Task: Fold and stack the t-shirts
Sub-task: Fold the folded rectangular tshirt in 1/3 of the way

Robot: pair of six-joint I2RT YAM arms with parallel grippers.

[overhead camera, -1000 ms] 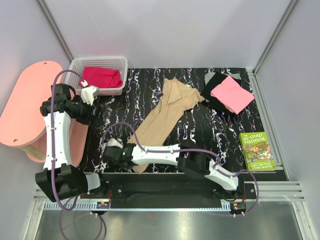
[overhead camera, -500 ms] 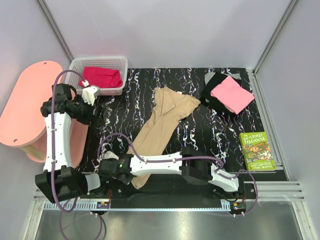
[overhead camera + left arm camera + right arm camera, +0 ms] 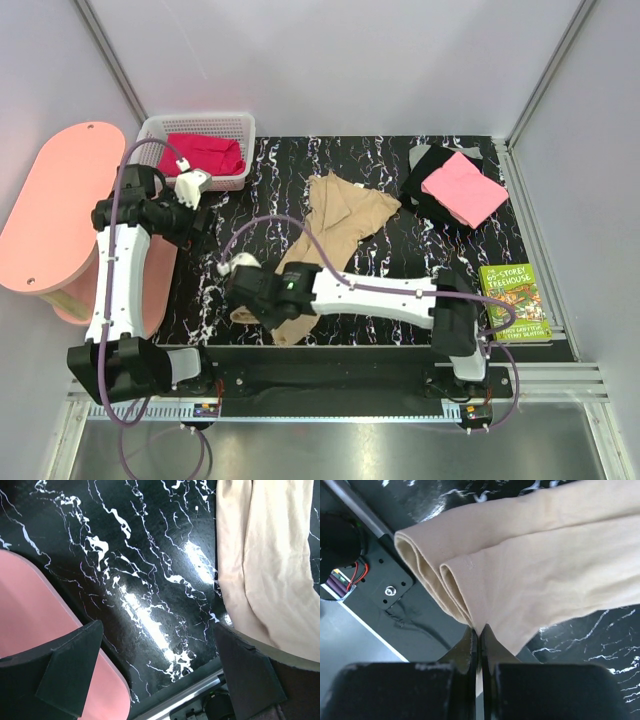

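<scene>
Top view: tan shirt (image 3: 340, 212) lies unfolded mid-desk (image 3: 400, 250); pink shirt (image 3: 462, 187) sits folded on black shirt (image 3: 424, 168), far right; red shirt (image 3: 205, 153) in basket (image 3: 150, 130), so seemingly two remain. Left wrist: left jaws wide apart, empty, above bare desk. Right wrist: right jaws together, pinching the tan shirt's near edge

We see a white basket (image 3: 200, 120) at eleven o'clock on the marbled mat (image 3: 400, 250), a green book (image 3: 515, 302) at four, and a pink oval stand (image 3: 50, 215) at nine.
</scene>
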